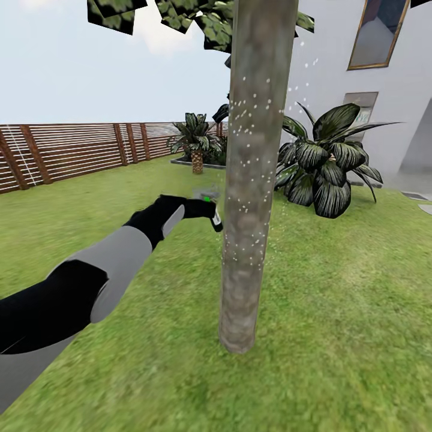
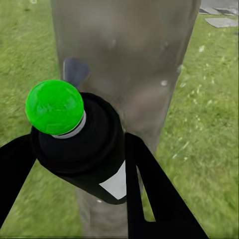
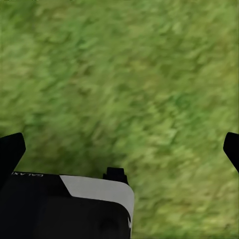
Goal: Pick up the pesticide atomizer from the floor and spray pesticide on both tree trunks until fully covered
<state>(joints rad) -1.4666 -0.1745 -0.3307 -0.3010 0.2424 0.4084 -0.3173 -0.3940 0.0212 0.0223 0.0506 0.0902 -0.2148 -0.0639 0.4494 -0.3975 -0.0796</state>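
Pesticide atomizer [image 2: 82, 149] sitting clamped in left gripper [image 2: 74, 164] beside tree trunk [image 1: 252, 180], spray head hiding behind green blob, white specks [image 1: 243, 138] dotting bark, right gripper [image 3: 119, 149] hanging spread over grass [image 3: 124, 74] (fingertips cropped).

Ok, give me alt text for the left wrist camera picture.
The left gripper clamps a dark pesticide atomizer with a bright green spot, held close to a mottled grey-brown tree trunk. Green grass lies on both sides.

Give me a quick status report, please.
Left gripper shut on atomizer, aimed at tree trunk. White specks mid-trunk. Right gripper open over grass.
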